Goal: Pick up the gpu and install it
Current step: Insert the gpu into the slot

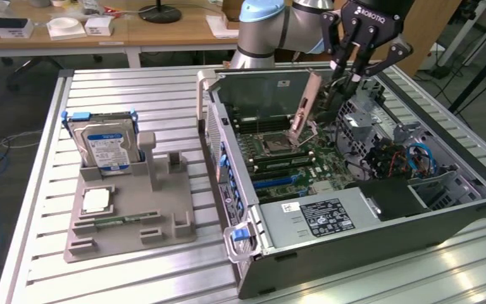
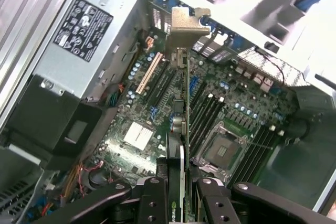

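Observation:
My gripper [image 1: 345, 81] hangs above the open computer case [image 1: 252, 253], its fingers around the gpu [image 1: 329, 109]. The gpu is a thin dark card held on edge, with its tan bracket [image 1: 305, 107] pointing down toward the motherboard [image 1: 290, 161]. In the wrist view the gpu [image 2: 182, 124] runs edge-on away from the gripper [image 2: 179, 190], and its bracket [image 2: 185, 24] is at the far end over the case's rear wall. The card floats above the motherboard [image 2: 157, 103] and its slots, apart from them.
A silver power supply [image 1: 323, 216] fills the case's near end, and drive cages with blue cables [image 1: 416, 158] sit on the exterior view's right. On the exterior view's left, a grey fixture [image 1: 154, 234] holds a hard drive [image 1: 104, 142] upright and a memory stick [image 1: 118, 220].

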Robot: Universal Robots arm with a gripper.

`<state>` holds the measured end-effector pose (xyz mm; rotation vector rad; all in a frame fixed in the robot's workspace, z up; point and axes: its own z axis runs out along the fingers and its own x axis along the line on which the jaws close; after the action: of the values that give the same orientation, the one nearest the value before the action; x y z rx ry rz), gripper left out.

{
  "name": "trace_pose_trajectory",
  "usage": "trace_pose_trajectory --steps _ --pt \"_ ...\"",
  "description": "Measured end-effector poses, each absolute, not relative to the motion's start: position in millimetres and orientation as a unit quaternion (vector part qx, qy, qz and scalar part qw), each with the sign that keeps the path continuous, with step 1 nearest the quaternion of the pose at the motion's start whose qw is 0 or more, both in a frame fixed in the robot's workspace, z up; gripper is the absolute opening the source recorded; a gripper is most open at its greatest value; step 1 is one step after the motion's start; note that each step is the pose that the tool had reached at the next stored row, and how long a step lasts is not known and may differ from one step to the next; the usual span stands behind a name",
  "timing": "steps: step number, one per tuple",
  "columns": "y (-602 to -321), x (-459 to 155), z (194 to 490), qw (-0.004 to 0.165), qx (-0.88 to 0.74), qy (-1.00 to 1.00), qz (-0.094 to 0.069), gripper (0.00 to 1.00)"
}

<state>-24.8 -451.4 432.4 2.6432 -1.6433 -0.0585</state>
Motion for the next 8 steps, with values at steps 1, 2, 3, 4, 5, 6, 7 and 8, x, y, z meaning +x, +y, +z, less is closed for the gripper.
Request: trace_pose_trajectory --steps 1,2,3,4,5,6,7,8 --pt "-451.4 -24.8 431.9 0.014 0.844 -0.535 -0.019 0.26" --pt "-451.4 -24.8 431.3 0.014 0.839 -0.543 -0.019 0.26" --pt "-451.4 -24.8 430.7 0.014 0.834 -0.551 -0.019 0.26" --pt "-451.4 -24.8 430.2 0.014 0.829 -0.558 -0.019 0.26" --pt "-451.4 -24.8 429.6 0.013 0.824 -0.565 -0.019 0.26" --pt "-451.4 -24.8 429.0 0.013 0.819 -0.573 -0.02 0.26" --pt "-451.4 -24.8 428.5 0.013 0.814 -0.581 -0.02 0.26" --pt "-451.4 -24.8 428.0 0.013 0.808 -0.588 -0.02 0.26"
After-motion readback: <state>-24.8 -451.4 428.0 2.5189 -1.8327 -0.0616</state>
